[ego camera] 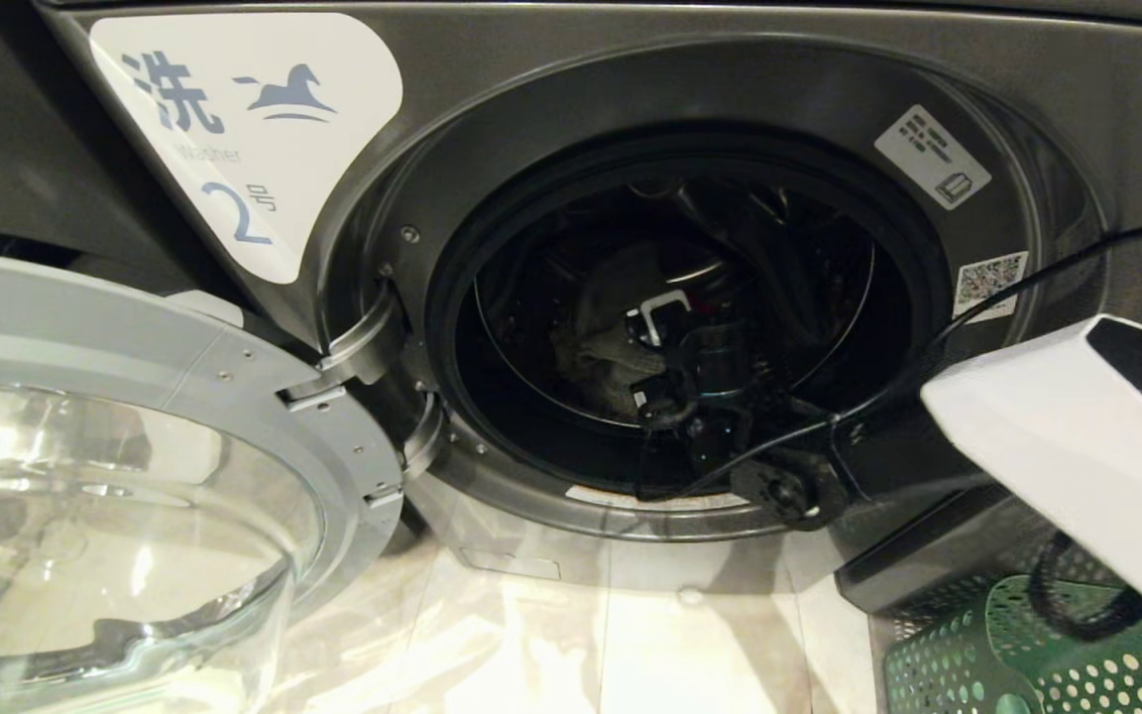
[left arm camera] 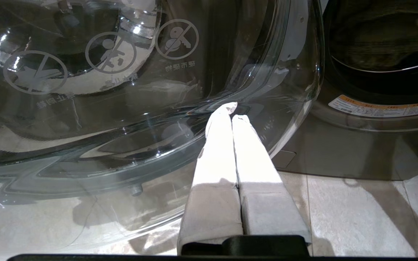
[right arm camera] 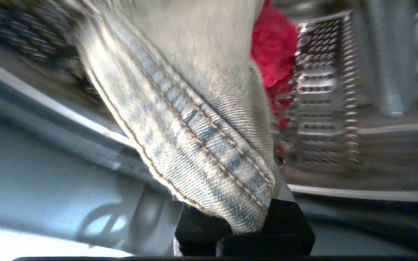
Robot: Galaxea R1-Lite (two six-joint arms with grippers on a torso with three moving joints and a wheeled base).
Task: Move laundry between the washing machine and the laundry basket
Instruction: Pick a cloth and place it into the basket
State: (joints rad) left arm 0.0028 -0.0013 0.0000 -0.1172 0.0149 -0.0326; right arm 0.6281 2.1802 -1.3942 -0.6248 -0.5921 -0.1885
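- My right claw (ego camera: 665, 382) is deep inside the drum of the washing machine (ego camera: 730, 89), its fingers clamped on a thick seamed fold of the grey-beige garment (right arm camera: 194, 108).
- That cloth looks like denim: soft and floppy but fairly heavy, with stiff stitched seams. I judge the seam a good hold, since it bunches rather than slips.
- A red-pink garment (right arm camera: 272, 47) lies behind it against the perforated drum wall; it looks light and may get dragged along.
- The laundry basket (ego camera: 987, 654) sits on the floor, below the door opening on my right.
- My left claw (left arm camera: 232, 112) is pressed together, empty, close beside the open glass door (left arm camera: 85, 90).
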